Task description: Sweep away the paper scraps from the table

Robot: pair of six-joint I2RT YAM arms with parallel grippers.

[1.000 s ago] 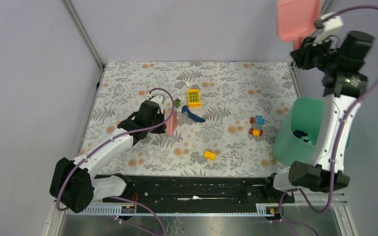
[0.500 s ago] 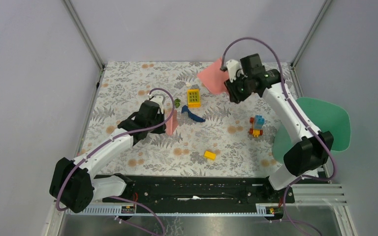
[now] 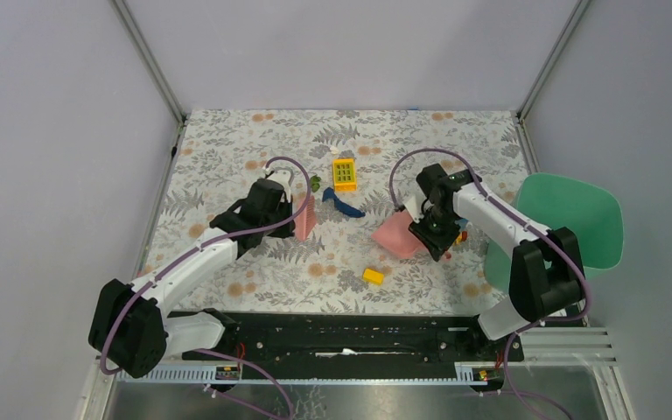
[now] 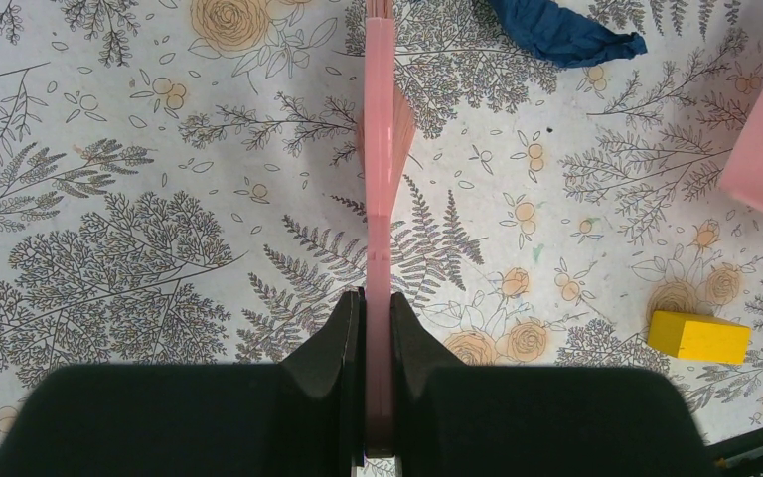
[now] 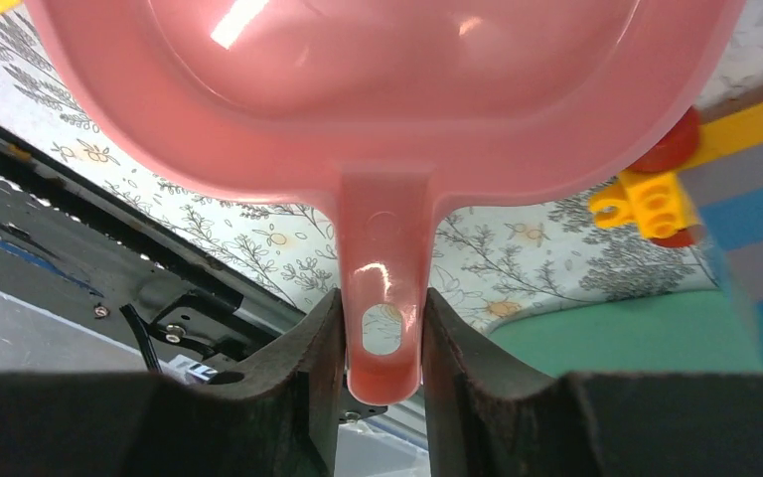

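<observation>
Top external view: the left arm reaches out from its base toward the left middle of the table (image 3: 227, 149), its forearm sloping down to the wrist. The left gripper (image 3: 296, 213) is clenched on the flat handle of a pink brush (image 3: 305, 218). From the left wrist the fingers (image 4: 343, 333) pinch that handle from both sides, and the brush (image 4: 384, 149) runs straight ahead, edge-on, bristles toward the cloth. The right arm bends in over the right middle of the table with its wrist turned down. The right gripper (image 5: 382, 308) grasps the stub handle of a pink dustpan (image 5: 378, 89), jaws pressed on either side of the handle's hole. The dustpan (image 3: 395, 236) sits low at the table, mouth toward the brush; I cannot tell whether its lip touches.

Half a second ago the dustpan was held up at the far side, by the large yellow block (image 3: 344, 174), and a second ago it was high above the right edge. It has come down and nearer since. The left arm and brush have not moved.

One dark blue paper scrap (image 3: 343, 206) lies on the table between brush and dustpan, just off the brush's far end and apart from it (image 4: 566, 30). A small yellow block (image 3: 373, 276) lies near the front edge, close to the dustpan. A green bin (image 3: 577, 210) sits off the table's right side.

The cloth is white with grey ferns and orange flowers. Pale lilac walls (image 3: 359, 52) and metal posts (image 3: 149, 61) enclose the space, and a black rail (image 3: 341, 337) runs along the near edge.
</observation>
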